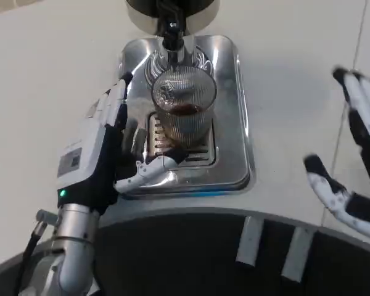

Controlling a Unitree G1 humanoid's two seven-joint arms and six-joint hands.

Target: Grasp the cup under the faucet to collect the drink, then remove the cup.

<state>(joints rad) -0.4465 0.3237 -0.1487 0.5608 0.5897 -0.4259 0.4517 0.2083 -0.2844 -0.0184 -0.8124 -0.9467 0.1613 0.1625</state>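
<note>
Left hand (pixel 108 145) beside the cup (pixel 183 108), fingers open, not gripping it. Right hand (pixel 351 154) well apart at right, fingers spread, holding nothing. Ribbed glass cup stands on the steel drip tray (pixel 234 123) under the faucet (pixel 171 28), a little dark liquid inside.

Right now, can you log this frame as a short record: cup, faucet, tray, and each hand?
cup: ribbed clear cup upright on the tray grate, dark drink inside
faucet: black faucet directly above the cup
tray: shiny metal tray on the white table
left hand: left hand beside the cup, fingers open, not gripping it
right hand: right hand off to the side, fingers spread, holding nothing
</note>
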